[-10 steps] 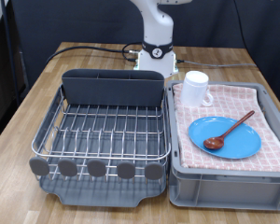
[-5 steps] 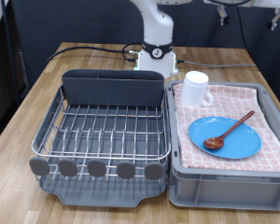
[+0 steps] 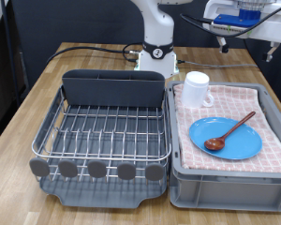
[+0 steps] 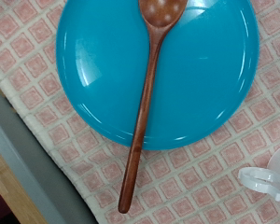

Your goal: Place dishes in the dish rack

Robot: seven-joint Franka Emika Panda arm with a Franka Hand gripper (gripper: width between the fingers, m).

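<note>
The light-blue plate (image 3: 239, 143) lies flat on pink-checked cloth in the grey crate (image 3: 225, 180) at the exterior view's right. The reddish-brown wooden spoon (image 3: 229, 129) lies across the plate, bowl down-left. The white mug (image 3: 196, 89) stands at the crate's far left corner. The dish rack (image 3: 108, 131), silver wire in a dark tray with a dark utensil holder (image 3: 115, 89), holds nothing. My gripper (image 3: 244, 28) hangs high above the crate's far end, holding nothing. The wrist view shows the plate (image 4: 93, 65), spoon (image 4: 145, 103) and mug (image 4: 271, 179) from above; no fingers show.
The rack and crate stand side by side on a wooden table (image 3: 47, 84). The arm's white base (image 3: 157, 47) stands behind them, with a black cable (image 3: 84, 49) on the table. The crate's grey rim (image 4: 23, 149) shows in the wrist view.
The hand has come down into the top right of the exterior view, lower over the crate in each frame. The dishes and rack have not moved.
</note>
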